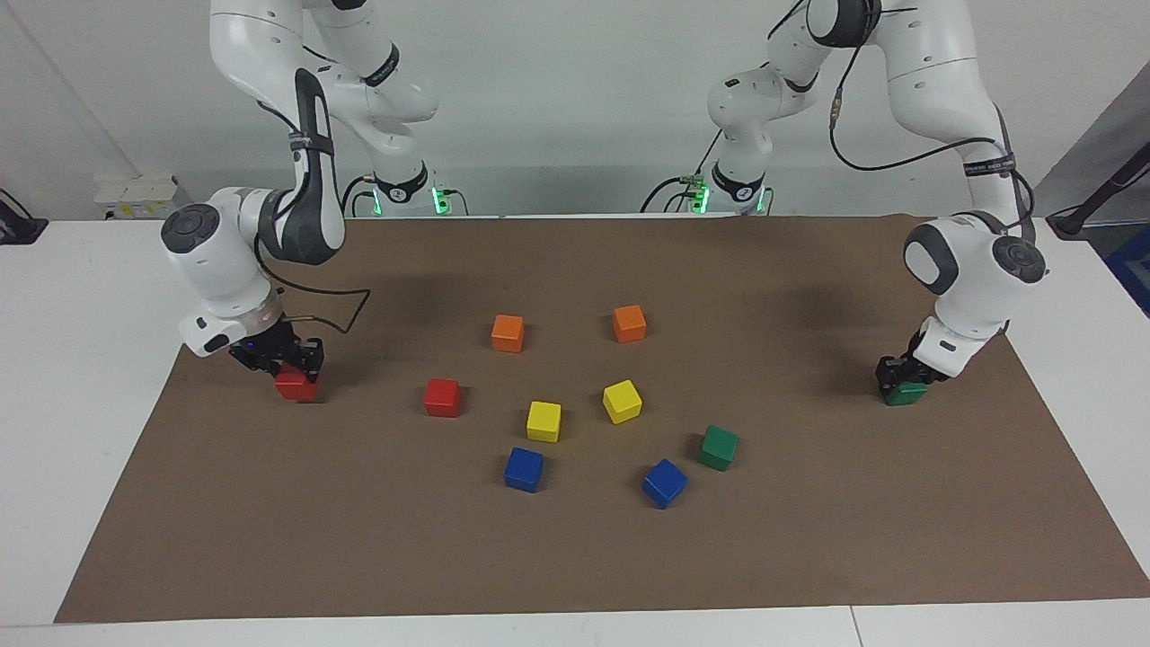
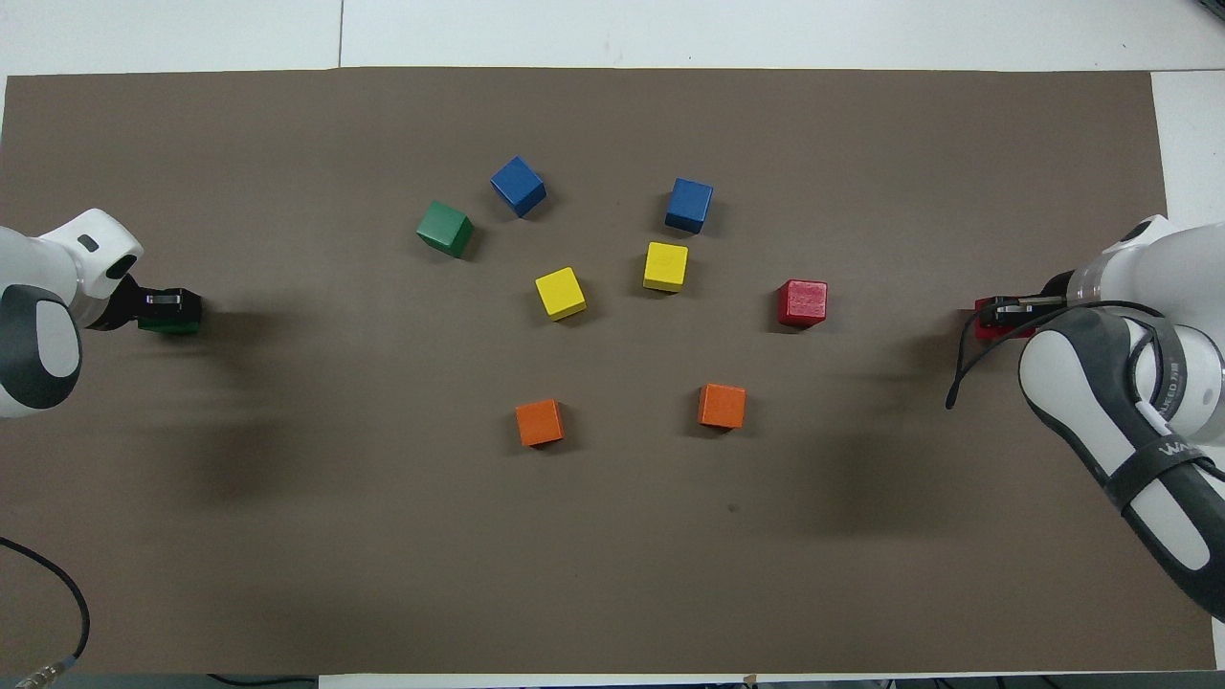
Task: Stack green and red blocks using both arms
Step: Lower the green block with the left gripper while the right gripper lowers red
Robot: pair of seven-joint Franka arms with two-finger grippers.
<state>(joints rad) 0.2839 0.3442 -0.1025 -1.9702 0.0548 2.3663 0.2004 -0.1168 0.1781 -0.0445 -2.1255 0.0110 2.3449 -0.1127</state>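
On the brown mat [image 1: 575, 557], right gripper [image 1: 289, 367] clamps a red block [image 1: 296, 386] at the mat's 9 o'clock in the facing view, left gripper [image 1: 901, 379] clamps a green block [image 1: 904, 394] at 3 o'clock, spare red [image 1: 442, 397] and green [image 1: 720, 447] cubes sit mid-mat.

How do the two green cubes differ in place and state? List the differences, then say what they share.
1. The green cube at the left arm's end of the table is clamped in the left gripper; the other green cube lies free, untouched.
2. The gripped cube sits apart from the rest; the free one sits beside a blue cube in the central cluster.
Shared: same colour, shape and size.
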